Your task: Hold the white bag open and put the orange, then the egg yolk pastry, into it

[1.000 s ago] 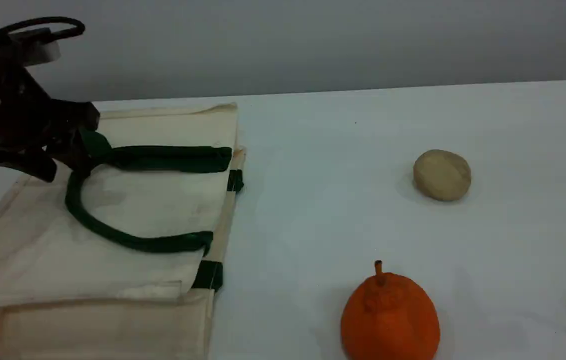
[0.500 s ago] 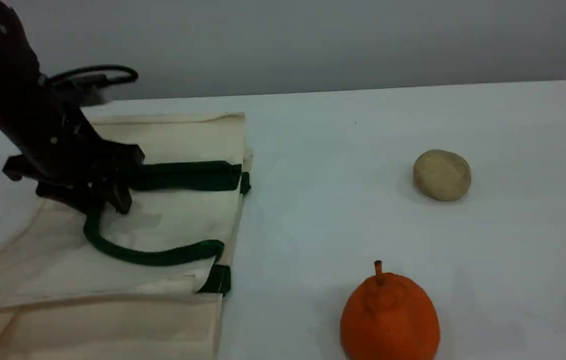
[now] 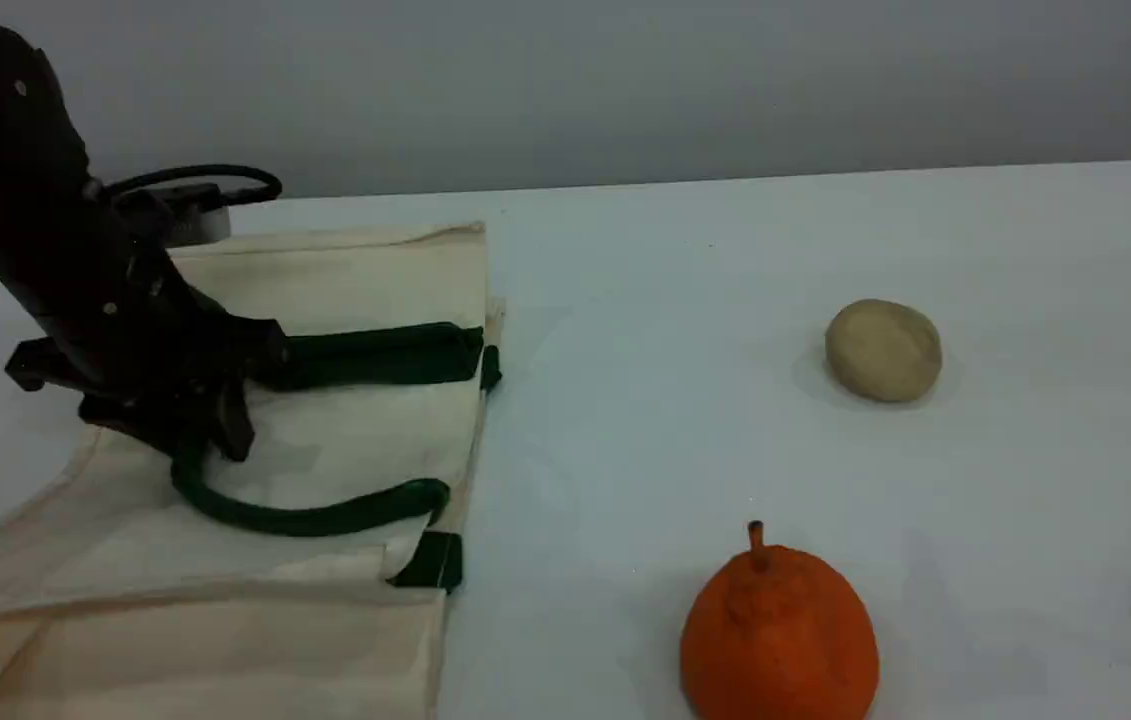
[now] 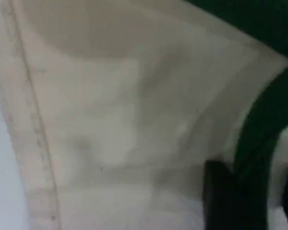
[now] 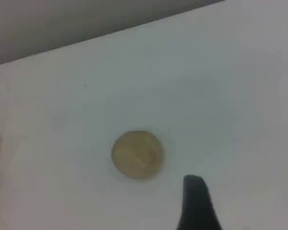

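The white bag (image 3: pixel 325 440) lies flat at the table's left, its dark green handle (image 3: pixel 305 518) looping over it. My left gripper (image 3: pixel 203 428) is down on the near bend of that handle. In the left wrist view the green strap (image 4: pixel 257 158) runs between my two dark fingertips (image 4: pixel 220 194); the blur hides whether they pinch it. The orange (image 3: pixel 778 632) stands at the front, right of the bag. The egg yolk pastry (image 3: pixel 883 350) sits farther back on the right, and is also seen in the right wrist view (image 5: pixel 137 154). My right gripper (image 5: pixel 198 203) is out of the scene view, holding nothing.
A black cable (image 3: pixel 195 180) arcs off the left arm above the bag's far edge. The white table (image 3: pixel 645 330) stretches bare between bag and foods. The bag's open edge with green patches (image 3: pixel 433 560) faces the orange.
The left arm swung right and down onto the bag's handle, and the bag shifted slightly right. Over the last half second it sank a little lower. The foods have not moved.
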Tool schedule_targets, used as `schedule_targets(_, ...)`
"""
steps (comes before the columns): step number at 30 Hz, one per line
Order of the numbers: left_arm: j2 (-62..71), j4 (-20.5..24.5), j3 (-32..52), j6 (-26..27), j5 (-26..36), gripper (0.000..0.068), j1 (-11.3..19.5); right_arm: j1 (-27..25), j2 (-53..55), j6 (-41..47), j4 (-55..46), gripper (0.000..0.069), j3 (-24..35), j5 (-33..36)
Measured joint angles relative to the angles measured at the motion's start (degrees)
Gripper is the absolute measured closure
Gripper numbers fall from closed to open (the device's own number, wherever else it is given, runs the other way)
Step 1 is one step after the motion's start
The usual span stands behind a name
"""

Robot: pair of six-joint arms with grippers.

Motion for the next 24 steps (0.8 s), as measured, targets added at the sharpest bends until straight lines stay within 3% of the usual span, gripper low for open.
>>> schedule_targets(4, -0.24, 0.38, 0.0, 0.0, 0.92, 0.0595, 0.0, 0.0, 0.0, 0.0, 0.0, 0.0278, 0.0, 0.05)
schedule_targets(19, -18.78, 0.93, -10.71, 2.38, 19.12, 0.0596, 0.0, 0.0, 0.0, -1.57, 1.58, 0.0278, 0.0, 8.34)
schedule_targets(24, -27.04, -3.35, -12.81, 6.23, 25.77, 0.0596, 0.0, 0.0, 0.0, -8.09, 7.3, 0.0278, 0.0, 12.2)
